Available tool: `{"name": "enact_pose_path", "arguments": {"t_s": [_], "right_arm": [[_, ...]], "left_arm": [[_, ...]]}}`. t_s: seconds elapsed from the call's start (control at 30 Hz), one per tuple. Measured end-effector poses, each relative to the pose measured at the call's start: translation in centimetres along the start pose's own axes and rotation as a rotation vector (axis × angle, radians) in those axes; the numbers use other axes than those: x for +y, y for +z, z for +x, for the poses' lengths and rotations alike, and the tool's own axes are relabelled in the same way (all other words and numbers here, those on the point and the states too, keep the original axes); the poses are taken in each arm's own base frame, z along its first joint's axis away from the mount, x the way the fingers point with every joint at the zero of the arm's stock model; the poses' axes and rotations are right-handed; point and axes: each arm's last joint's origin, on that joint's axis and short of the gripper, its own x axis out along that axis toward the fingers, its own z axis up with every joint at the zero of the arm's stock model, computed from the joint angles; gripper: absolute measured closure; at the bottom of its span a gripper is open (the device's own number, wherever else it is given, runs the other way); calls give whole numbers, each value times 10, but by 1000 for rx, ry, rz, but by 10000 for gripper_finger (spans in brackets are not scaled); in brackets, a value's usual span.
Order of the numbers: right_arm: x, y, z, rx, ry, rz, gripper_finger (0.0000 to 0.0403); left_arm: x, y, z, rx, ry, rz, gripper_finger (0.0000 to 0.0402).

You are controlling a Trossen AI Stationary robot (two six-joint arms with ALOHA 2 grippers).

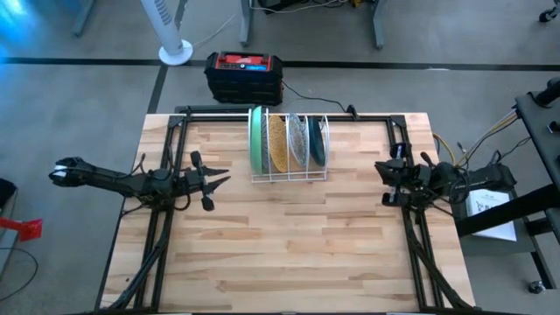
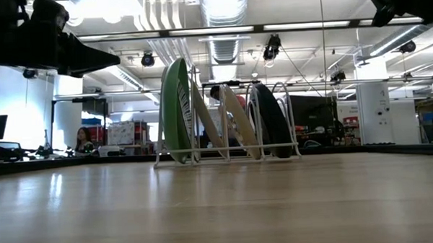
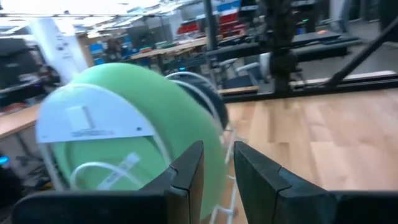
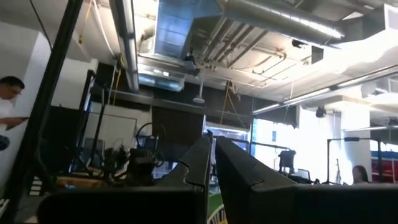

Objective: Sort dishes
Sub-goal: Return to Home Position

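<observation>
The dishes [image 1: 277, 143] stand on edge in the white rack [image 1: 289, 178] at the far middle of the table [image 1: 289, 254], well apart from both arms: the left gripper [image 1: 224, 178] is to their left, its fingers narrowly parted and empty, and the right gripper [image 1: 382, 180] is near the right edge, its fingers almost touching and empty.

A pale wooden plank bench [image 1: 289, 245] stands on a grey floor [image 1: 79, 105]. A white wire rack [image 1: 290, 178] sits at the middle of its far edge. Just beyond the bench, a black box with a red top [image 1: 244, 76] rests on the floor, a dark cable [image 1: 302, 90] running from it. A white fan base [image 1: 175, 52] stands near the box. Printed paper [image 1: 490, 206] lies off the bench's right side; something red [image 1: 26, 229] lies off its left. Ceiling ducts [image 2: 223, 6] run overhead, and a seated person [image 2: 80, 138] shows far behind.
</observation>
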Motion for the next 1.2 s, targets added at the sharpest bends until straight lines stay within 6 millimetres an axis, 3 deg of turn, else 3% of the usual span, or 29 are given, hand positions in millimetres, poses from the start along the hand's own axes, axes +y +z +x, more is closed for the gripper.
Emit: {"name": "enact_pose_path", "arguments": {"t_s": [0.23,0.43,0.9,1.2], "right_arm": [[-3,3,-9,-4,14,-12,385],[-3,1,-11,9,27,-31,385],[-3,-4,-11,79,-7,-73,385],[-1,-9,-11,121,7,-49,385]], "left_arm": [[4,-1,0,28,135,44,325],[16,-3,-5,135,575,72,325],[29,-14,-16,306,1106,140,325],[67,-25,-18,401,1477,123,325]]}}
